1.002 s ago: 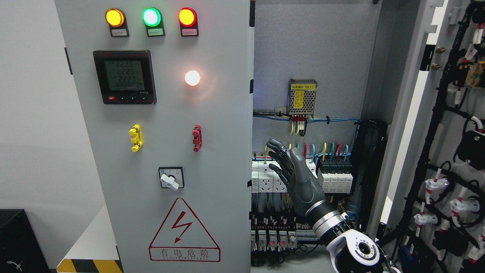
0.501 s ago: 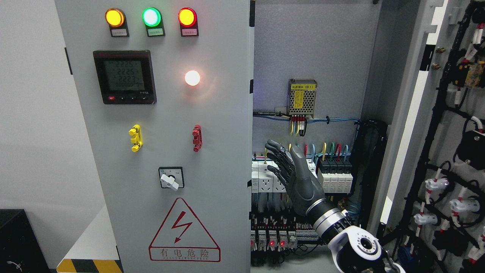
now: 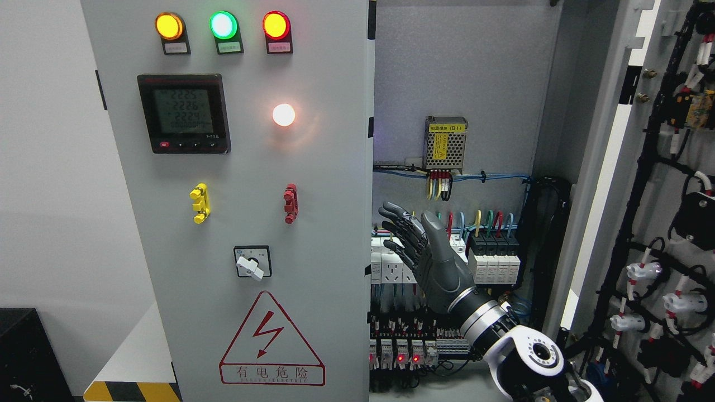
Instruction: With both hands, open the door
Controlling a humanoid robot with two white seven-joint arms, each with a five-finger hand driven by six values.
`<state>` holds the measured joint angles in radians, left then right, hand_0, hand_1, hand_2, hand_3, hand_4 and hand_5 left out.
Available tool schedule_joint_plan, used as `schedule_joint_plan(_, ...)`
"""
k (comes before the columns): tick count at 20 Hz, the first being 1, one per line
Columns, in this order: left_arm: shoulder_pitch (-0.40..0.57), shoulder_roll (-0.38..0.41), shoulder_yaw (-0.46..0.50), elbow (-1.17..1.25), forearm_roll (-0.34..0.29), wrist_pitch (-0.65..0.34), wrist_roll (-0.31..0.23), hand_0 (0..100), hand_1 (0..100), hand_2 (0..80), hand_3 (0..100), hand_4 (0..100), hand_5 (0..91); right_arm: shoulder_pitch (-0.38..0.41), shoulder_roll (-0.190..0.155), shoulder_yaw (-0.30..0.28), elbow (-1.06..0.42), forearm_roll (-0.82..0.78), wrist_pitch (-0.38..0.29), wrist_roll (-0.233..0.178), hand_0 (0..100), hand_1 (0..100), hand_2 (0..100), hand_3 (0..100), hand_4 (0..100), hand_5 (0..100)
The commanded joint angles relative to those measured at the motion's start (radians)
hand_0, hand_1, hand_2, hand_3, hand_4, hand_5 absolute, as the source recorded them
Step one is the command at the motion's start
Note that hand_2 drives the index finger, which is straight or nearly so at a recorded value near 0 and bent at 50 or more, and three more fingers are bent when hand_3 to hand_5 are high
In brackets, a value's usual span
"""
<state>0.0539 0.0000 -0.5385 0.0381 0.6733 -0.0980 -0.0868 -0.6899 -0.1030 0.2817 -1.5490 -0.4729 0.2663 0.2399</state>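
The grey left door (image 3: pixel 240 201) of the electrical cabinet stands shut, with four lamps, a meter and a warning triangle on its face. The right door (image 3: pixel 653 195) is swung wide open at the picture's right, its wired inner side facing me. My right hand (image 3: pixel 410 240) reaches up from the lower right into the open cabinet. Its dark fingers are spread and hold nothing. The fingertips (image 3: pixel 385 211) sit just right of the left door's free edge (image 3: pixel 370 223), apart from it. My left arm is out of view.
Inside the cabinet are breakers and terminal rows (image 3: pixel 447 268), coloured wires and a small power supply (image 3: pixel 446 142). Cable bundles and white connectors (image 3: pixel 642 273) hang on the open door. A black box (image 3: pixel 25 352) stands at the lower left beside a striped floor edge (image 3: pixel 131 391).
My right hand has moved left and slightly up, closer to the left door's free edge. Its fingers stay spread.
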Motion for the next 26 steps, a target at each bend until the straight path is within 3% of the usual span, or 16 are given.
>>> schedule_joint_plan(1, -0.005, 0.009, 0.000, 0.000, 0.000, 0.000, -0.001, 0, 0, 0.0, 0, 0, 0.0, -0.022, -0.001, 0.001, 0.013, -0.004, 0.014, 0.013, 0, 0, 0, 0, 0, 0)
schedule_joint_plan(7, -0.006, 0.009, 0.000, 0.000, 0.000, 0.000, -0.001, 0, 0, 0.0, 0, 0, 0.0, -0.042, -0.001, 0.001, 0.024, -0.012, 0.044, 0.015, 0, 0, 0, 0, 0, 0)
schedule_joint_plan(11, -0.006, 0.008, 0.000, 0.000, 0.000, 0.000, -0.001, 0, 0, 0.0, 0, 0, 0.0, -0.042, -0.004, -0.003, 0.026, -0.107, 0.093, 0.015, 0, 0, 0, 0, 0, 0)
schedule_joint_plan(16, -0.006, -0.002, 0.000, 0.000, 0.000, 0.000, -0.001, 0, 0, 0.0, 0, 0, 0.0, -0.063, -0.003, -0.004, 0.053, -0.110, 0.097, 0.016, 0, 0, 0, 0, 0, 0)
schedule_joint_plan(17, -0.006, -0.003, 0.000, 0.000, 0.000, 0.000, -0.001, 0, 0, 0.0, 0, 0, 0.0, -0.069, -0.003, -0.006, 0.064, -0.110, 0.097, 0.030, 0, 0, 0, 0, 0, 0)
schedule_joint_plan(19, -0.006, -0.008, 0.000, 0.000, 0.000, 0.000, 0.001, 0, 0, 0.0, 0, 0, 0.0, -0.071, -0.004, -0.010, 0.082, -0.107, 0.099, 0.103, 0, 0, 0, 0, 0, 0)
schedule_joint_plan(26, -0.008, -0.014, 0.000, 0.000, 0.000, 0.001, 0.010, 0, 0, 0.0, 0, 0, 0.0, -0.092, -0.003, -0.013, 0.125, -0.108, 0.099, 0.127, 0, 0, 0, 0, 0, 0)
